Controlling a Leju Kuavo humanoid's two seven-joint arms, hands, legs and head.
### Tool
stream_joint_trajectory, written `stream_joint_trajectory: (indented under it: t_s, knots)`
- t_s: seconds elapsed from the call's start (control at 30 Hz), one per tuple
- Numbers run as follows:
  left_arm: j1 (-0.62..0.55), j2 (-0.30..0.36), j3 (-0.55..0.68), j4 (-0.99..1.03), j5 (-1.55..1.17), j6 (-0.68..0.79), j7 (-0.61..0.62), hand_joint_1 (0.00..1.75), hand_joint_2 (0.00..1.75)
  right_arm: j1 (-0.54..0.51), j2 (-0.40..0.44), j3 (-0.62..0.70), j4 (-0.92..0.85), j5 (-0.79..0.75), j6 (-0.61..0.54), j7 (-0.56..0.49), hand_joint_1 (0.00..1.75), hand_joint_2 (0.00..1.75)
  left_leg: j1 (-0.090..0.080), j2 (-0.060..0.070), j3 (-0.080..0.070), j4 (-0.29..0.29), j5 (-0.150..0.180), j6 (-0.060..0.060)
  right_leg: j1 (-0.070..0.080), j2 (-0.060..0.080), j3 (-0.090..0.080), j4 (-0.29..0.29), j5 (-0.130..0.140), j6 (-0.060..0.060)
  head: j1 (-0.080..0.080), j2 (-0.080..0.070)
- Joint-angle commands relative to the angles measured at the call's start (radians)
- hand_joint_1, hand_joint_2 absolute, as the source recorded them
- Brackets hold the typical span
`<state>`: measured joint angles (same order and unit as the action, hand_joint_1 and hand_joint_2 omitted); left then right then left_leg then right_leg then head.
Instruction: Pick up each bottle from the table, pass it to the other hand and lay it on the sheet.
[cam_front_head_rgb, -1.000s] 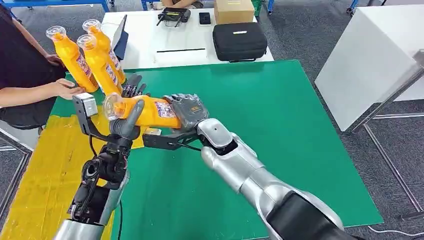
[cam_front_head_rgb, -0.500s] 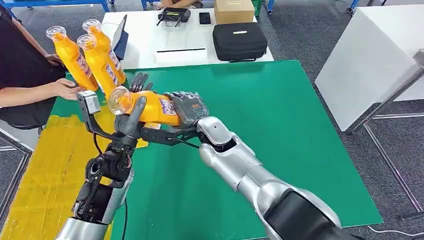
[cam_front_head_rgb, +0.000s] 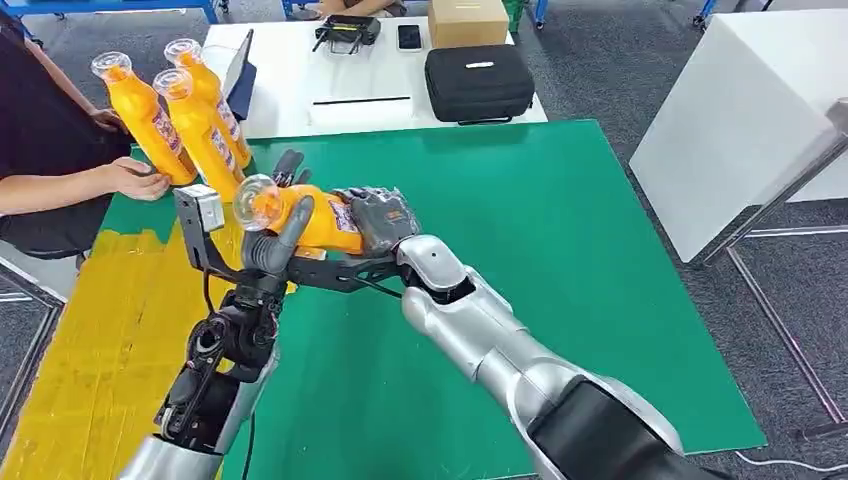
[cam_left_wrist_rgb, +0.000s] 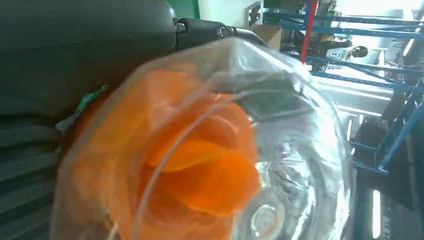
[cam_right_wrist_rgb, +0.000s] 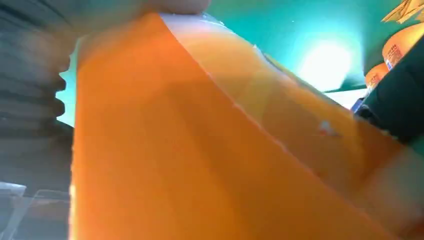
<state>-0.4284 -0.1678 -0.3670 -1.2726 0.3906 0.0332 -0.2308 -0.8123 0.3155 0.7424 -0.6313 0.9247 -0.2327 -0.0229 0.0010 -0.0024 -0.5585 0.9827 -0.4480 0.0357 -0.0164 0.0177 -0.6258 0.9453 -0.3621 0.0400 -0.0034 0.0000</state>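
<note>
Above the green mat (cam_front_head_rgb: 560, 250), both hands grasp the orange bottle (cam_front_head_rgb: 318, 222) lying level, cap leftward.

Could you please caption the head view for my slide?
Both hands, left and right, grip an orange bottle above the green mat.

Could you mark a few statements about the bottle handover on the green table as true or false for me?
1. Both the left robot hand and the right robot hand are on the orange bottle. True.
2. The held bottle stands upright on the green table. False: it is held sideways above it.
3. Three more orange bottles stand near a person's hand. True.
4. A bottle already lies on the yellow sheet. False: none lies there.
</note>
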Motion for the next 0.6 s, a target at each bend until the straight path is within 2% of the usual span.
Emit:
stream_joint_trajectory:
  t_s: [0.03,0.2,0.37,0.6]
  knots:
    - [-0.085,-0.030,-0.139,0.108,-0.054,0.003,0.024,0.00,1.75,-0.021,0.033,0.119,0.052,0.038,0.023,-0.026,1.75,1.75,0.001,-0.003,0.001,0.000,-0.001,-0.001,0.001,-0.004,0.002,0.000,-0.002,-0.001,0.000,0.000]
    - [-0.091,-0.017,-0.133,0.127,-0.093,0.022,0.034,0.00,1.75,-0.005,0.027,0.126,0.042,0.064,0.020,-0.047,1.75,1.75,0.001,-0.003,0.003,0.001,-0.002,-0.002,0.001,-0.004,0.004,0.001,-0.003,-0.002,0.000,0.000]
    - [-0.093,0.012,-0.072,0.136,-0.135,0.030,0.028,0.00,1.75,0.041,0.004,0.155,-0.023,0.120,0.054,-0.045,1.75,1.75,0.001,-0.002,0.004,0.000,-0.002,-0.002,0.001,-0.003,0.005,0.000,-0.003,-0.002,0.000,0.000]
    - [-0.086,0.005,-0.045,0.136,-0.111,0.017,0.026,0.00,1.75,0.047,0.016,0.157,-0.032,0.124,0.068,-0.040,1.75,1.75,0.001,-0.001,0.002,0.000,-0.001,-0.002,0.001,-0.002,0.003,0.000,-0.002,-0.002,0.000,0.000]
